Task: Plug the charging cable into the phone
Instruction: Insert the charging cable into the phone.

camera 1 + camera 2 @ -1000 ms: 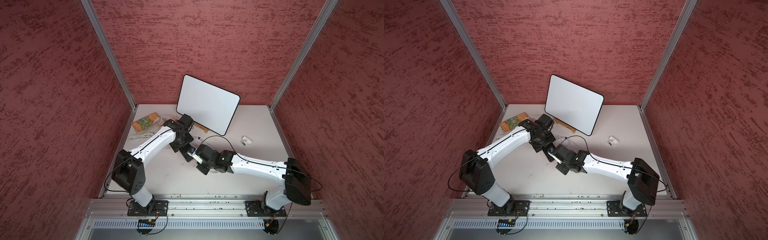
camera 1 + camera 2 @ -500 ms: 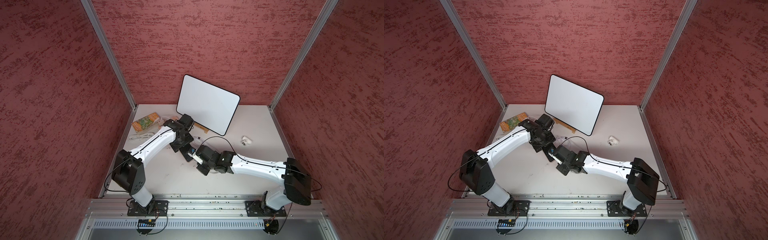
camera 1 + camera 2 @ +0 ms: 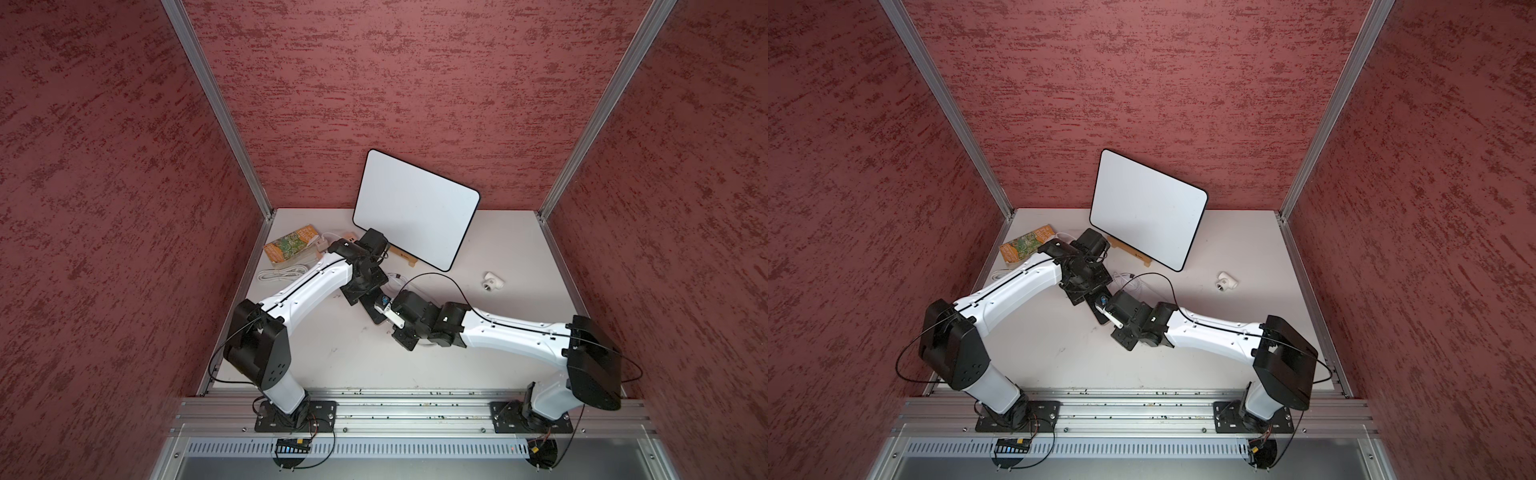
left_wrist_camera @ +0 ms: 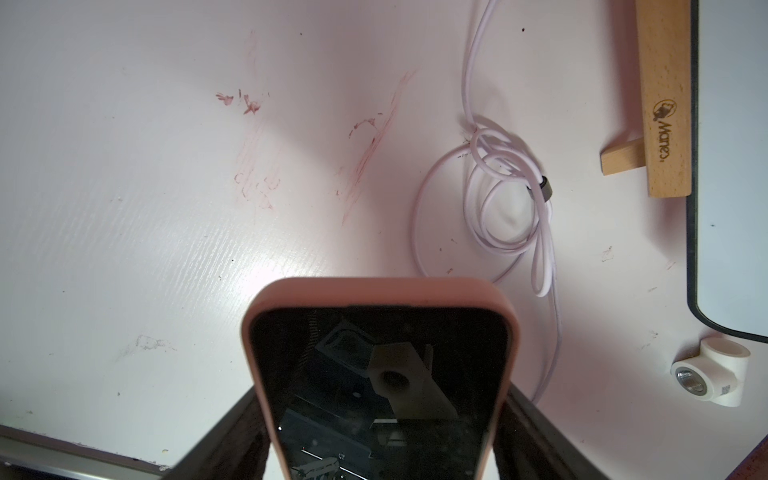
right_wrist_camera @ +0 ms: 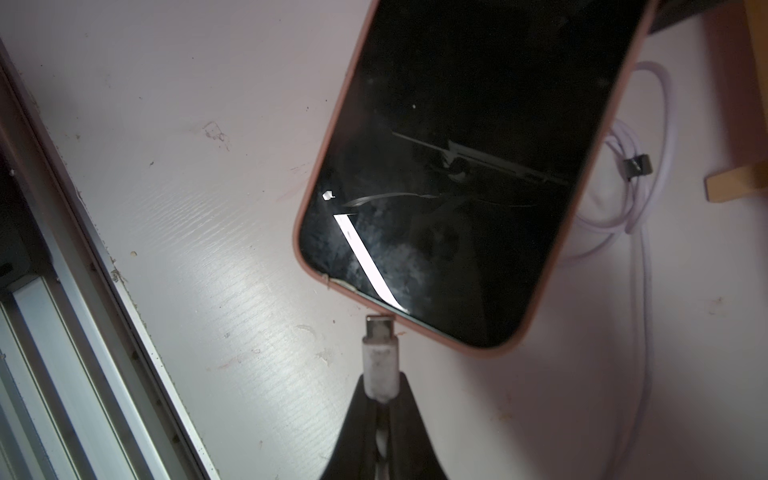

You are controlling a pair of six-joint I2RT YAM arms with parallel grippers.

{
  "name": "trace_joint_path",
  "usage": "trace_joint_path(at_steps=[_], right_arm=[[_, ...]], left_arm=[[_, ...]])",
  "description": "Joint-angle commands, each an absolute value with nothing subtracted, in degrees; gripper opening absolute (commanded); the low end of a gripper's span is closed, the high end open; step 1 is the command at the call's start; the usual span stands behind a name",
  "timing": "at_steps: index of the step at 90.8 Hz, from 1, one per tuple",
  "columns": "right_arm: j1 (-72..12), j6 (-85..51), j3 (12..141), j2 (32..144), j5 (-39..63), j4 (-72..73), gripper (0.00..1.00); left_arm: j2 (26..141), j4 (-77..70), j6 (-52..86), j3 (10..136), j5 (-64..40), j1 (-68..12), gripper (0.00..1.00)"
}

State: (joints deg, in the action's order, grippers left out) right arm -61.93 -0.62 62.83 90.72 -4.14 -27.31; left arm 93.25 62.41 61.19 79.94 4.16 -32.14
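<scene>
Two grippers meet at mid-table. Your left gripper point(image 4: 382, 440) stands wide, its fingers point(image 4: 232, 440) against the long sides of the phone point(image 4: 380, 374). It appears to clamp the pinkish case, though the contact sits at the frame's border. Your right gripper point(image 5: 381, 392) is pinched tight on the white housing of the plug point(image 5: 379, 345) of the charging cable point(image 4: 503, 195). The silver tip sits at the phone's short edge, off-centre toward one corner. You cannot tell whether it has entered the port, which is hidden in every view. The cable's coil lies on the table point(image 3: 332, 357) beside the phone, near the foot of the wooden stand point(image 4: 665, 104) that carries the board point(image 3: 415, 208). Open table runs from the phone to the rail point(image 5: 70, 249) at the front edge. A pipe fitting point(image 3: 493, 282) lies well apart. In both top views the wrists cover most of the phone, and the right wrist view cuts off its far end.
</scene>
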Motion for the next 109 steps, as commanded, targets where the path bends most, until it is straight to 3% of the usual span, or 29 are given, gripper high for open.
trace_joint_path(at_steps=[1,109], right_arm=[[-62.6,-0.5,63.2,91.7,-4.5,-25.9,0.0],[-62.7,-1.2,62.7,91.7,-4.6,-25.5,0.0]], left_arm=[[91.3,62.6,61.2,81.7,4.2,-32.6,0.0],[91.5,62.2,61.2,81.5,4.5,-33.1,0.0]])
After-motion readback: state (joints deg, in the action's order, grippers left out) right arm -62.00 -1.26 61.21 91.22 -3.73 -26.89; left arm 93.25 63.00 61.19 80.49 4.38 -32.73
